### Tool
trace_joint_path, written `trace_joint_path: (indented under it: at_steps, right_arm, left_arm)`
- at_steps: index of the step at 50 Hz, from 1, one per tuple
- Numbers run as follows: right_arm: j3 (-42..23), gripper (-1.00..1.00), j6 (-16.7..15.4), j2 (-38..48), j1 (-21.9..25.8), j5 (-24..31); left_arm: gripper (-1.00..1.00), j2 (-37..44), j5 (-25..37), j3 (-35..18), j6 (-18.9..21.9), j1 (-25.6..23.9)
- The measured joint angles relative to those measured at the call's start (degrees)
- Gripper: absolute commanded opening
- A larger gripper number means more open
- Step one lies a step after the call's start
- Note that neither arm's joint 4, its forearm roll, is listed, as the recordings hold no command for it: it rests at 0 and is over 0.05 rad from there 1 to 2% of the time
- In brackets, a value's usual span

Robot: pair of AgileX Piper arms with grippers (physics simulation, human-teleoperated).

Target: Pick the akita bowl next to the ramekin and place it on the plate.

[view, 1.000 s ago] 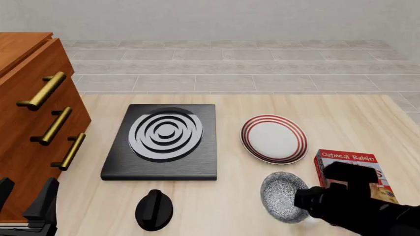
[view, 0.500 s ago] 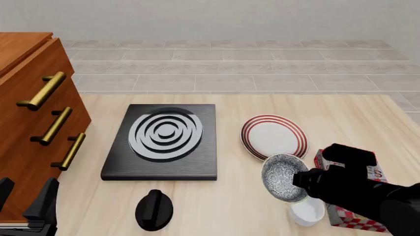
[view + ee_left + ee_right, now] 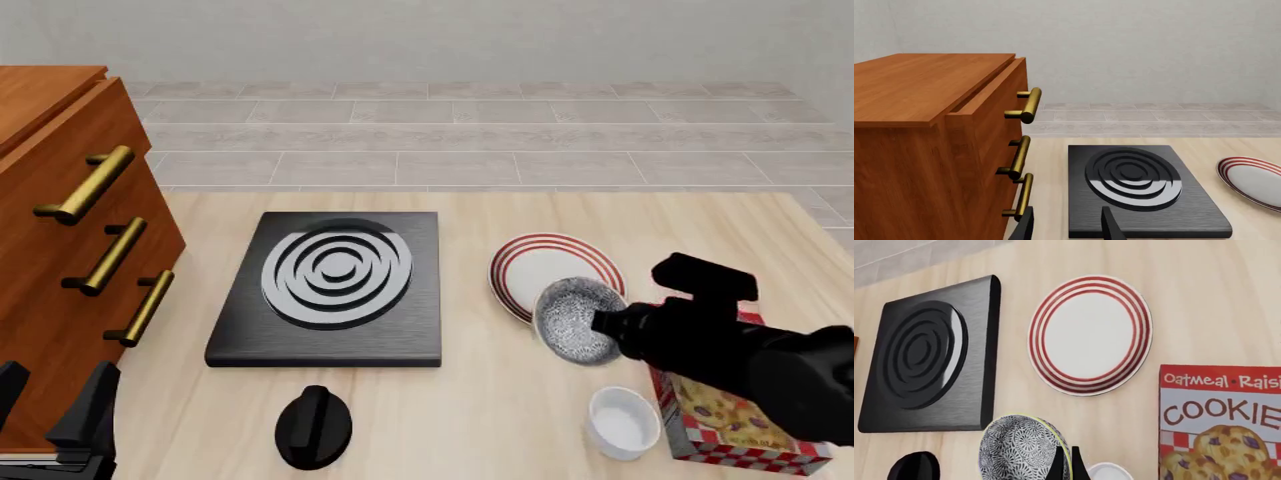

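Observation:
The akita bowl (image 3: pixel 574 318), grey speckled, hangs tilted above the table, and my right gripper (image 3: pixel 603 323) is shut on its rim. In the front view the bowl overlaps the near edge of the red-ringed plate (image 3: pixel 531 262). The white ramekin (image 3: pixel 625 421) sits alone on the table, nearer than the bowl. The right wrist view shows the bowl (image 3: pixel 1022 450) pinched at the right gripper (image 3: pixel 1067 467), with the plate (image 3: pixel 1089 334) ahead and the ramekin (image 3: pixel 1107 472) just visible. My left gripper (image 3: pixel 54 412) rests open at the near left, fingers apart (image 3: pixel 1066 229), holding nothing.
A black square stove (image 3: pixel 334 285) lies left of the plate, with a black knob (image 3: pixel 312 427) in front of it. A cookie box (image 3: pixel 731 420) stands right of the ramekin, under my right arm. A wooden drawer cabinet (image 3: pixel 67 250) with brass handles fills the left side.
My right gripper has lifted the bowl away from the ramekin and carried it away from me, from the near right table to over the plate's near edge. The left arm stayed still.

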Motion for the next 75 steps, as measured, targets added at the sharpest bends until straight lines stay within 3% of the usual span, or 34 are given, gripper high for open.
trace_joint_path:
  at_steps: [34, 75]
  right_arm:
    - [-5.9, -1.0, 0.0, 10.8, -4.2, -5.4]
    - [-11.7, -1.0, -2.1, 23.6, -6.4, -10.8]
  left_arm:
    - [1.0, 0.0, 0.0, 0.0, 0.0, 0.0]
    - [1.0, 0.0, 0.0, 0.0, 0.0, 0.0]
